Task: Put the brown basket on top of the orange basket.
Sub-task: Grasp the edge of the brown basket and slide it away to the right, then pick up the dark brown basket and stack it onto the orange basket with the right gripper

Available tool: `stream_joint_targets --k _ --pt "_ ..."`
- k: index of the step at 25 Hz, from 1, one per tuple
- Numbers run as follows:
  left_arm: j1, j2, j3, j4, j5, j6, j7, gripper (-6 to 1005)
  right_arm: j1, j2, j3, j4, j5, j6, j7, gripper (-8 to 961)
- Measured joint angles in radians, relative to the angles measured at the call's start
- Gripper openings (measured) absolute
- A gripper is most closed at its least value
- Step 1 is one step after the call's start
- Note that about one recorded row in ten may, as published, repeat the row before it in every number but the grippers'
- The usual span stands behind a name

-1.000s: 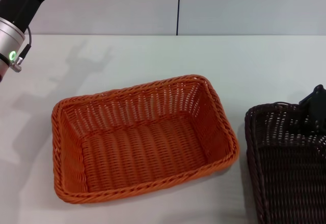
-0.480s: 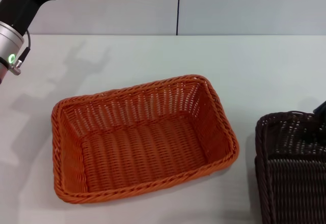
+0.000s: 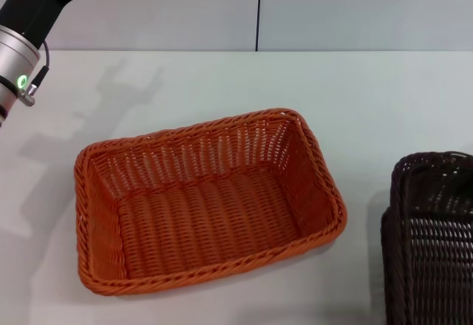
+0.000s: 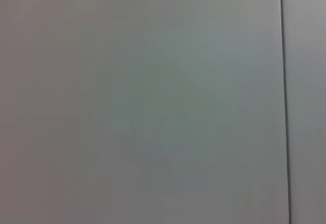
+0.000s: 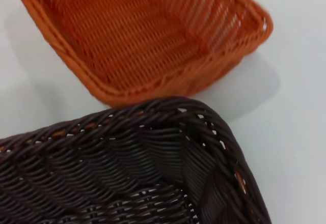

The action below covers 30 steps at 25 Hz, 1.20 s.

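The orange basket (image 3: 209, 201) sits mid-counter (image 3: 222, 89); the brown basket (image 3: 432, 236) is at the counter's right edge, well apart from it. The left arm (image 3: 26, 26) is raised at the far-left corner. The left claw isn't visible, so I cannot tell its state; the right is closing.

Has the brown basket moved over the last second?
Yes. The brown basket has shifted rightward in the head view, away from the unmoved orange basket.

Orange basket (image 3: 208, 201) sits open on the white table (image 3: 369, 96); brown basket (image 3: 432, 240) well right of it, left arm (image 3: 26, 26) raised far-left.
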Motion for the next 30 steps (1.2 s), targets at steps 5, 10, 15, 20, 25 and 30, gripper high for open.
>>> stream_joint_targets --k 5,10,15,20,25,30 --pt "-0.010 0.000 -0.002 -0.017 0.000 -0.001 0.001 827 -0.003 -0.008 0.054 -0.007 0.045 -0.037 -0.029 192" --pt "-0.011 0.000 -0.002 -0.018 0.000 -0.001 0.000 827 -0.008 -0.010 0.066 -0.008 0.070 -0.062 -0.041 172" --pt "-0.011 0.000 -0.003 -0.029 -0.003 -0.001 0.000 827 -0.017 -0.024 0.079 -0.016 0.136 -0.138 -0.063 165" --pt "-0.009 0.001 -0.005 -0.032 -0.011 -0.001 0.000 827 -0.020 -0.045 0.120 -0.014 0.209 -0.227 -0.082 161" --pt "-0.008 0.001 -0.009 -0.032 -0.011 -0.001 0.002 827 -0.031 -0.055 0.128 -0.004 0.297 -0.281 -0.094 158" --pt "-0.013 0.002 -0.015 -0.035 -0.011 -0.001 0.008 827 -0.041 -0.072 0.122 0.071 0.402 -0.290 -0.095 158"
